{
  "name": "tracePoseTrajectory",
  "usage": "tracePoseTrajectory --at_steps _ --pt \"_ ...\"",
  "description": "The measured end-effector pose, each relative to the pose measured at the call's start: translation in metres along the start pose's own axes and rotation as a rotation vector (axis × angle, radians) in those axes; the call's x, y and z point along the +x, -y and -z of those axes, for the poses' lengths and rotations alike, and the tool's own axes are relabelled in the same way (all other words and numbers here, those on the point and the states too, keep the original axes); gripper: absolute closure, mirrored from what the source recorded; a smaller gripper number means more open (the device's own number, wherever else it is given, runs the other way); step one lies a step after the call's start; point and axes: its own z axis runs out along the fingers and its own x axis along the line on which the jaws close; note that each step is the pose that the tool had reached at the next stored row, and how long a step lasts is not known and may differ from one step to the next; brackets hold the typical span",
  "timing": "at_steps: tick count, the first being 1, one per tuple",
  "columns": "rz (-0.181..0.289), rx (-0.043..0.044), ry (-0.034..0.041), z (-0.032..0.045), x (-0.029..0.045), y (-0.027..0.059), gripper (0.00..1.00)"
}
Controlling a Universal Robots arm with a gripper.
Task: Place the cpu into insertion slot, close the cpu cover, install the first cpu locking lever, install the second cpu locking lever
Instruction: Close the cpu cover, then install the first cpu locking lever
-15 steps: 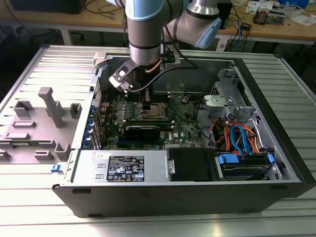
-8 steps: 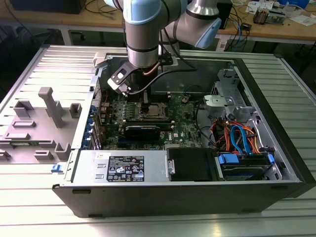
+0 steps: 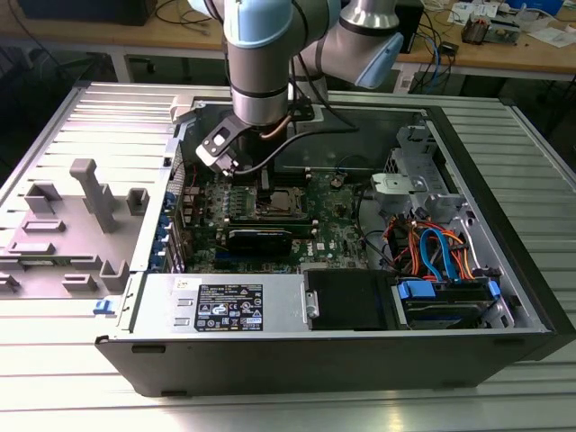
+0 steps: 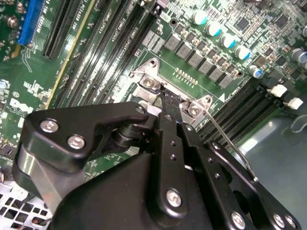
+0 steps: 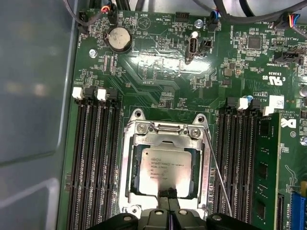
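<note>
one cpu (image 5: 163, 170) is sitting in the insertion slot (image 5: 135, 165), one cpu cover (image 5: 144, 136) lying flat around it; one gripper (image 5: 169, 214), fingertips pressed together, is hovering at the cover's edge, one wire lever (image 5: 218, 177) alongside.

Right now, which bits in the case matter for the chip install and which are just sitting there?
Job: chip, metal cover frame around it, lever wire beside it, gripper at the frame's edge.
Just there: coin battery, memory stick, empty memory slots, power supply, cable bundle, grey plastic stand.
</note>
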Motion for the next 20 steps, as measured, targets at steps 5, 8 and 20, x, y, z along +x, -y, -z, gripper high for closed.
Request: tracePoseTrajectory --at_steps 5,8,20 --pt "0.000 0.0002 0.0002 0.0079 -0.0008 -0.0082 0.89" --pt "0.000 0.0002 0.0002 0.0075 -0.0015 -0.0167 0.89" --pt "0.000 0.0004 0.0003 0.0072 -0.0023 -0.0255 0.89"
